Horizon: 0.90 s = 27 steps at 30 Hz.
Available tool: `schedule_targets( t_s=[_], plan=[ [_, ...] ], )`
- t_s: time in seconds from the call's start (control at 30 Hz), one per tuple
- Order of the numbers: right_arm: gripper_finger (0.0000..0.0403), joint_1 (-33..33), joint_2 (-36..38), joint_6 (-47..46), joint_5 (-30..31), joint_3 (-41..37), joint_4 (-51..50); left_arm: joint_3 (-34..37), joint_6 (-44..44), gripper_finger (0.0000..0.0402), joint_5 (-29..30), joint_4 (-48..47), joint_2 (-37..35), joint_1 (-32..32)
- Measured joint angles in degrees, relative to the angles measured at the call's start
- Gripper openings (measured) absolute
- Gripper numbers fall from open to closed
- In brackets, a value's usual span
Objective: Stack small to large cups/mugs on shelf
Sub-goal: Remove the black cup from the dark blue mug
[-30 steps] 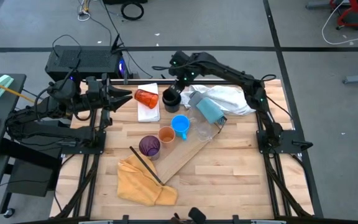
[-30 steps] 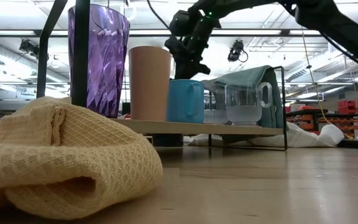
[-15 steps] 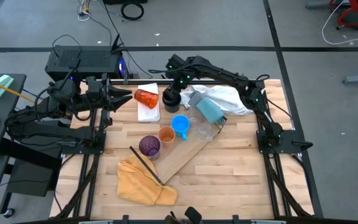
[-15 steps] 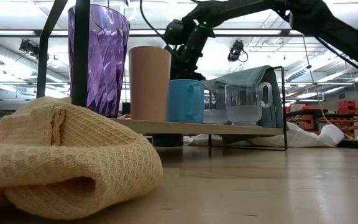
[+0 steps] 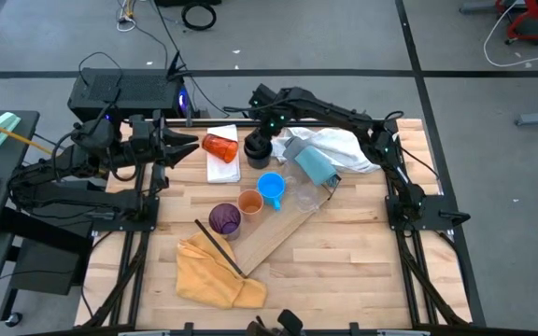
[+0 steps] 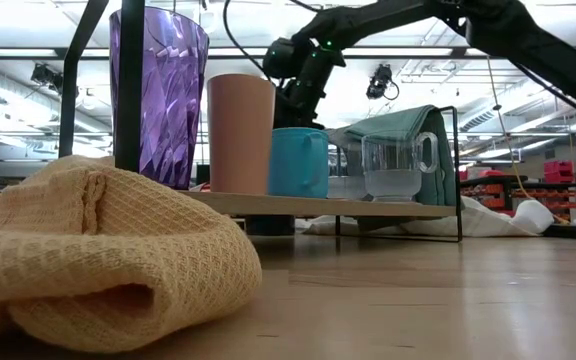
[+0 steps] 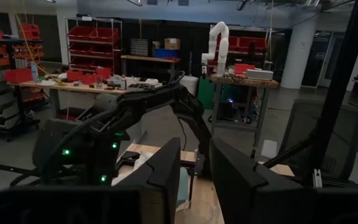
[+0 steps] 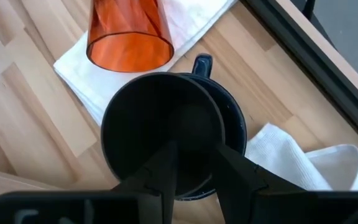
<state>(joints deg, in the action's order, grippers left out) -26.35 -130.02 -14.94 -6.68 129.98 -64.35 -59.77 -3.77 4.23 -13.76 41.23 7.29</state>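
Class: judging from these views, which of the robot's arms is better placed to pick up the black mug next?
Probably the right: the right gripper is directly over the black mug. The left gripper waits at the table's left edge.

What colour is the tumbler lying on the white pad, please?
Translucent red-orange; the tumbler shows best in the right wrist view, lying on the white pad.

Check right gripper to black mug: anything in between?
Nothing visible. The right gripper hangs directly over the open black mug, with no object between them. The red-orange tumbler lies beside the mug on the white pad.
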Motion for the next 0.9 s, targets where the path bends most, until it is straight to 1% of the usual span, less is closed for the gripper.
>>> schedule_targets(
  t_s=[0.17,0.33,0.4,0.43,0.53,0.57,0.77,0.9],
  plan=[
    [0.0103,0.0,0.05,-0.08,0.02,-2.7,1.25,0.0,-0.02,0.0091,0.0,-0.02,0.0,-0.02],
    [0.0101,0.0,0.05,0.11,0.01,-3.57,3.46,0.0,-0.04,0.0092,-0.02,-0.05,0.0,0.0],
    [0.0089,0.0,0.05,0.39,-0.7,-3.59,4.68,0.0,-0.04,0.0095,0.0,-0.07,0.0,-0.02],
    [0.0077,0.0,0.05,0.4,-1.2,-3.59,5.39,0.0,-0.04,0.0096,-0.02,-0.07,0.0,0.0],
    [0.0019,0.0,0.05,0.61,-2.63,-3.59,5.65,0.0,-0.02,0.0095,-0.02,-0.08,0.0,-0.01],
    [0.001,0.0,0.05,0.97,-2.75,-3.59,5.67,0.0,-0.02,0.0094,0.0,-0.09,0.0,0.0],
    [0.0004,0.02,0.05,1.14,-2.15,-3.59,5.71,0.0,0.0,0.0087,0.0,-0.2,0.0,-0.01],
    [0.0004,0.09,0.05,1.58,-1.46,-3.16,6.01,0.0,0.0,0.009,0.0,-0.46,0.0,0.0]
  ],
)
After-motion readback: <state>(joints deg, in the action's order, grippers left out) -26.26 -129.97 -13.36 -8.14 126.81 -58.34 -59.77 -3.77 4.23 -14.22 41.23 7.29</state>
